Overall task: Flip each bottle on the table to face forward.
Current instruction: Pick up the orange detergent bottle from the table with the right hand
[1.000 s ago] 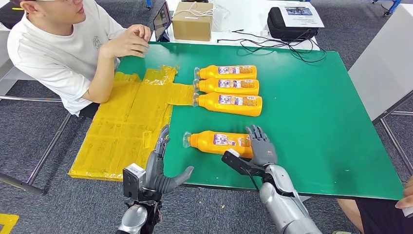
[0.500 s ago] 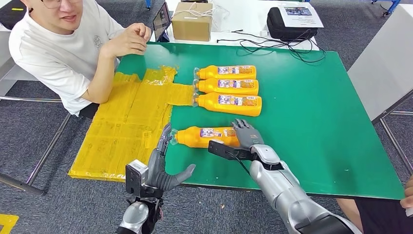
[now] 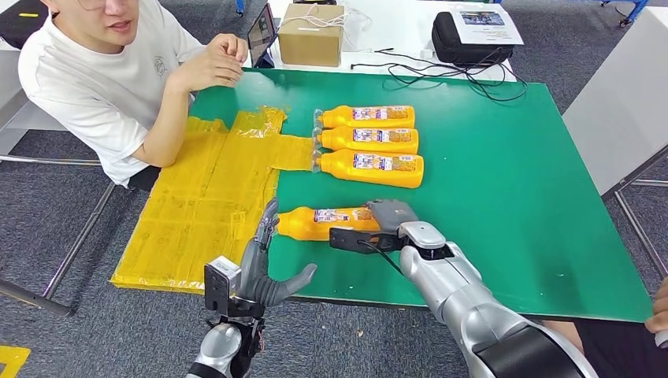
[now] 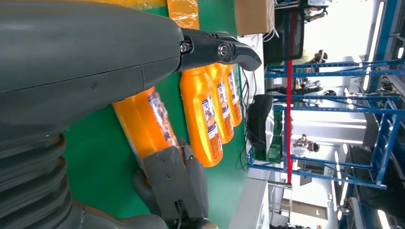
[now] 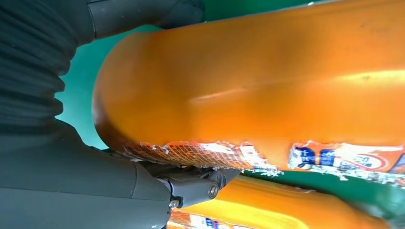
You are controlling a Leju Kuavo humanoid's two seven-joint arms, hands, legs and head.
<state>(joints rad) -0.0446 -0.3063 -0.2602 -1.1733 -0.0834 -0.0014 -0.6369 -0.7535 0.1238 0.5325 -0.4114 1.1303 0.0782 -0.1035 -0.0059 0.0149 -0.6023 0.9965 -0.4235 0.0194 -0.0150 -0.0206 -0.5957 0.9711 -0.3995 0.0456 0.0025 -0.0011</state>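
Three orange bottles [image 3: 369, 140] lie side by side at the middle back of the green table [image 3: 512, 197], labels up, caps toward the left. A fourth orange bottle [image 3: 323, 222] lies nearer the front. My right hand [image 3: 390, 214] grips its base end; the right wrist view shows that bottle [image 5: 267, 81] close up between the fingers and the thumb [image 5: 191, 183]. My left hand [image 3: 264, 268] is open at the table's front edge, fingers pointing up beside the bottle's cap end. In the left wrist view the held bottle [image 4: 145, 124] lies just past my left hand's fingers [image 4: 229, 50].
A yellow taped sheet [image 3: 205, 205] covers the table's left part. A person [image 3: 94, 71] sits at the far left corner with an arm on the table. Beyond are a cardboard box [image 3: 311, 33], a black case [image 3: 473, 31] and cables. Another person's hand [image 3: 658, 315] is at the right edge.
My right hand has closed over the near bottle's base and slid the bottle left, toward my left hand. The left hand has barely moved.
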